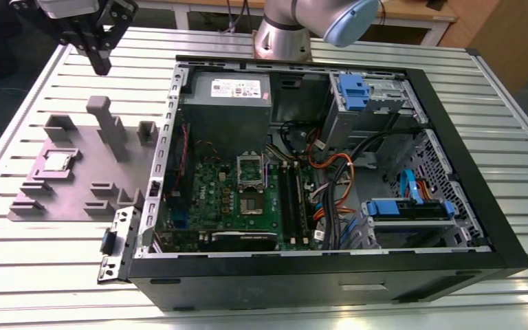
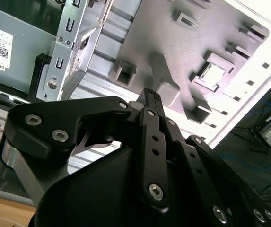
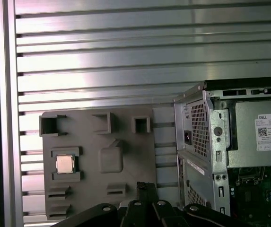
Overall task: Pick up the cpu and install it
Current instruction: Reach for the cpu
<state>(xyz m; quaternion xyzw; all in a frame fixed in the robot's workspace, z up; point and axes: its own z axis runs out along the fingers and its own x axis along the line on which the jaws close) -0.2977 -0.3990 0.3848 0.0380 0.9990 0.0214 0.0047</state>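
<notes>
The cpu (image 1: 58, 161) is a small silvery square lying flat in a recess of the grey plastic fixture (image 1: 80, 189), at the exterior view's left, beside the open computer case (image 1: 337, 268). Both wrist views look down on the cpu (image 2: 214, 73) (image 3: 65, 164) in the fixture (image 2: 173, 42) (image 3: 97, 137). My gripper (image 1: 102, 65) hangs high above the fixture's far end, well away from the cpu. Its dark fingers are shut together with nothing between them. In both wrist views the gripper's tip (image 2: 150, 92) (image 3: 147, 185) points toward the fixture's tall post.
The case lies open on a slatted metal table (image 1: 25, 261), showing a green motherboard (image 1: 236, 199), a grey power supply (image 1: 227, 103), blue drive brackets (image 1: 351, 89) and loose cables (image 1: 337, 172). A tall post rises from the fixture. The arm's base (image 1: 282, 41) stands behind the case.
</notes>
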